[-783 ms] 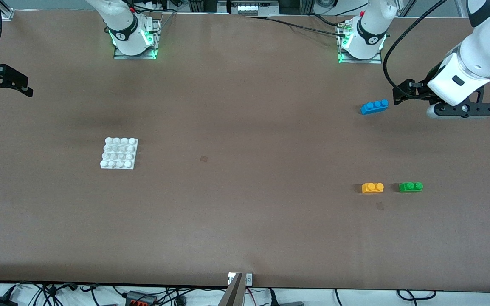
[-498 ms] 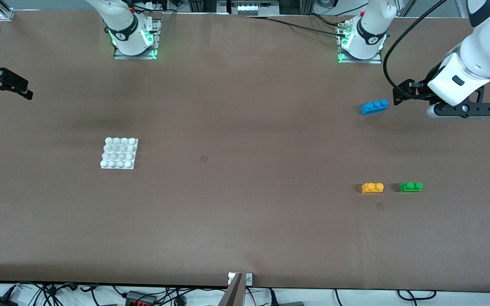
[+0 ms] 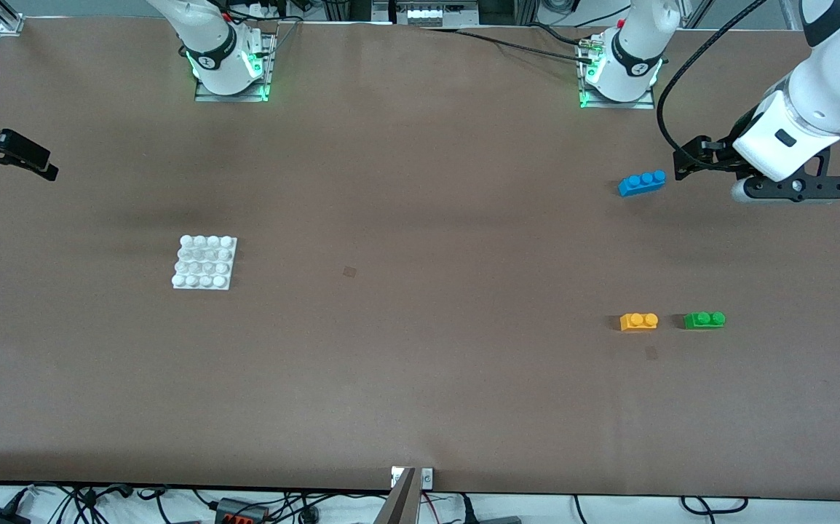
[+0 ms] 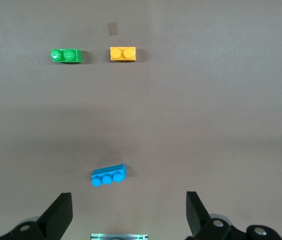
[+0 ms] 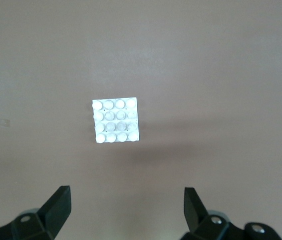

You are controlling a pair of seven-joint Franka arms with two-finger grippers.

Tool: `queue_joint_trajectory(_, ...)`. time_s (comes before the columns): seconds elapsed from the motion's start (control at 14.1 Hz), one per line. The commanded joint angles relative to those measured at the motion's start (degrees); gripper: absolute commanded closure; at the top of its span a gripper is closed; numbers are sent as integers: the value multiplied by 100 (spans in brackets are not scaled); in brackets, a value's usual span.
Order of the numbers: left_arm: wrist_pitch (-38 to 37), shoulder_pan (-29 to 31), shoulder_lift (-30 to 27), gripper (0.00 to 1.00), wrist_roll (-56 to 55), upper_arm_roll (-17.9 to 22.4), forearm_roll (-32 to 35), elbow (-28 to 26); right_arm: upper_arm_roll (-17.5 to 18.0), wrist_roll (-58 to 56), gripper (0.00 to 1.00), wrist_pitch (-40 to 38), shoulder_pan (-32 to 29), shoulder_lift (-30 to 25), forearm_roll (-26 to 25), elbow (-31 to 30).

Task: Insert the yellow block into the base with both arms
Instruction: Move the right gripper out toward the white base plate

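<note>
The yellow block (image 3: 638, 322) lies on the brown surface (image 3: 420, 364) toward the left arm's end, just beside the green brick (image 3: 704, 319) and nearer the front camera than the blue brick (image 3: 641, 183). The base (image 3: 204, 263) sits well apart, toward the right arm's end. The left hand (image 4: 126, 220) hangs over the surface near the blue brick, fingers apart and empty. The right hand (image 5: 126, 220) hovers at its own end, fingers likewise spread, holding nothing.

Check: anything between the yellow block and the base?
Nothing. In the front view the table between the yellow block and the base holds no object, only a small dark mark on the brown cover.
</note>
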Motion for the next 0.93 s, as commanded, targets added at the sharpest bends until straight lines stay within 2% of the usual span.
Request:
queue_joint_trajectory(0.0, -57, -9, 45, 0, 0, 38, -121, 109, 78, 54, 0, -98, -32, 113, -4, 116)
queue_joint_trajectory(0.14, -57, -9, 45, 0, 0, 38, -121, 109, 78, -15, 0, -350, -49, 218, 22, 116)
queue_joint_trajectory(0.5, -57, -9, 45, 0, 0, 46, -121, 109, 51, -1000, 0, -1310, -163, 298, 14, 142)
queue_joint_trajectory(0.71, -57, -9, 45, 0, 8, 47, -121, 109, 69, -1009, 0, -1197, -137, 411, -21, 300)
queue_joint_trajectory(0.85, -65, -9, 45, 0, 8, 47, -121, 109, 69, -1018, 0, -1257, -137, 753, 22, 632)
